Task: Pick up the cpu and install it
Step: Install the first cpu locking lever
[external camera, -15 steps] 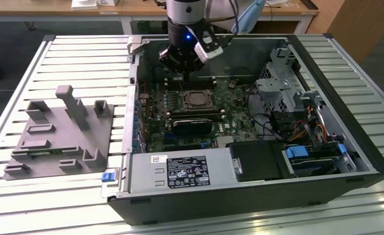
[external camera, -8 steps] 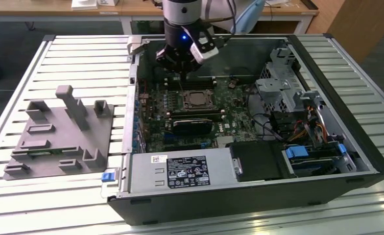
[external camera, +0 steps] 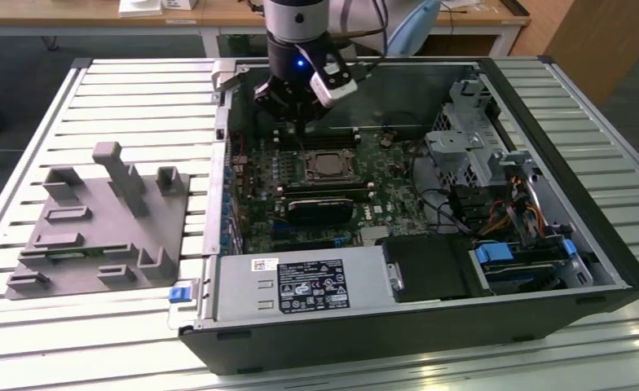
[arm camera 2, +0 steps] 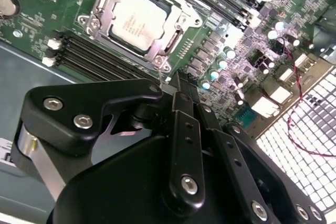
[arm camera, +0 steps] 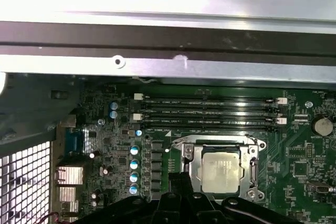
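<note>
cpu (arm camera 2: 137, 22): seated flat in socket (arm camera: 190, 153), frame lowered. claw (arm camera 2: 176, 85): pressed together, empty, beside socket. keep clear of chip.

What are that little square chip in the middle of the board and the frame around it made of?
The cpu looks metal-topped: a flat, matte silvery-grey lid with a thin pale rim, sitting in the socket. The socket frame looks like bright polished steel, since it glints and shows stamped edges and screws. The green board around them is probably lacquered fibreglass, judging by its glossy green surface, though that is a guess.
</note>
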{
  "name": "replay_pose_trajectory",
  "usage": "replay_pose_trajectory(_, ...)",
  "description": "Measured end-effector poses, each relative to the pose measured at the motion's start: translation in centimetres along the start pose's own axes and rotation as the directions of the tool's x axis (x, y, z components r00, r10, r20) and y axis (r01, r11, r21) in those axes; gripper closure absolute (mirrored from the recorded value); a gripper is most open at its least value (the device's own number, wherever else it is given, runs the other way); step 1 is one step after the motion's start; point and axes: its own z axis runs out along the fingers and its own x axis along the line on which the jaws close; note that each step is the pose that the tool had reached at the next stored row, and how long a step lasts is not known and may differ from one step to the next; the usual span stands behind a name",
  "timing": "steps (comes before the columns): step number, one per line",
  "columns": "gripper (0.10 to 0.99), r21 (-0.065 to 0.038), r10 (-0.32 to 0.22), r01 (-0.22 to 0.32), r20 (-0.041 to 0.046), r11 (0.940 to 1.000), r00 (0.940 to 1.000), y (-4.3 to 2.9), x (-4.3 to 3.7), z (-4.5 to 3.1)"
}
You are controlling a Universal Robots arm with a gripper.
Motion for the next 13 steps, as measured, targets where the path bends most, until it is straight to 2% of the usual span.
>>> replay_pose_trajectory(7,0.98,0.0,0.0,0.0,-0.0002,1.0,1.0,0.1,0.95,0.13)
replay_pose_trajectory(13,0.98,0.0,0.0,0.0,-0.0001,1.0,1.0,0.45,1.51,0.25)
